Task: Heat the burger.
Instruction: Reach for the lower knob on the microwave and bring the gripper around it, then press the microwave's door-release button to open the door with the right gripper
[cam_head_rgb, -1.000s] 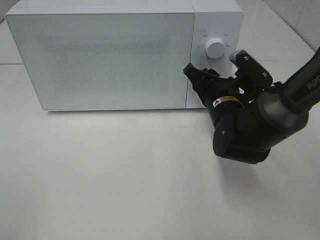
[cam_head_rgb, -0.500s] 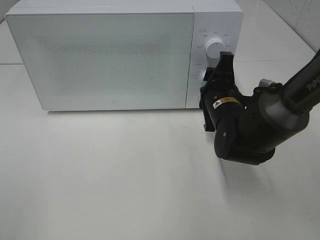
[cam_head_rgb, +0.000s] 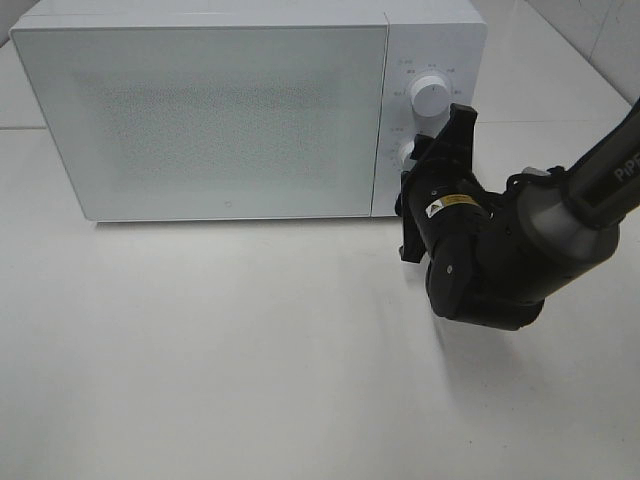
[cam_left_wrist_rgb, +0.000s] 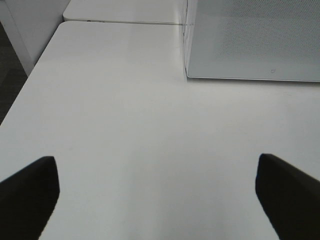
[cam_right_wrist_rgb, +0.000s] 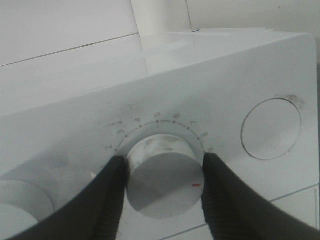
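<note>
The right jaws pinch the lower dial (cam_right_wrist_rgb: 161, 177) of the microwave (cam_head_rgb: 230, 110), one dark finger (cam_right_wrist_rgb: 107, 200) pressed to each side of its rim. The dial's red mark (cam_right_wrist_rgb: 196, 185) sits beside one finger, under the printed number scale. A flat round button (cam_right_wrist_rgb: 271, 128) lies just beside it on the same panel, and the upper dial (cam_head_rgb: 430, 95) stands free. The microwave sits along the far edge of the tabletop (cam_head_rgb: 250, 350) with its frosted door (cam_head_rgb: 200, 100) shut. The burger shows in no view, so it is presumably behind that door. The left jaws are spread wide and hold nothing, above bare tabletop near the microwave's front corner. The step in hand looks like setting the heating time. The next move calls for a wrist roll about the dial's axis, keeping the grip firm so the fingers do not slip on the smooth rim.
</note>
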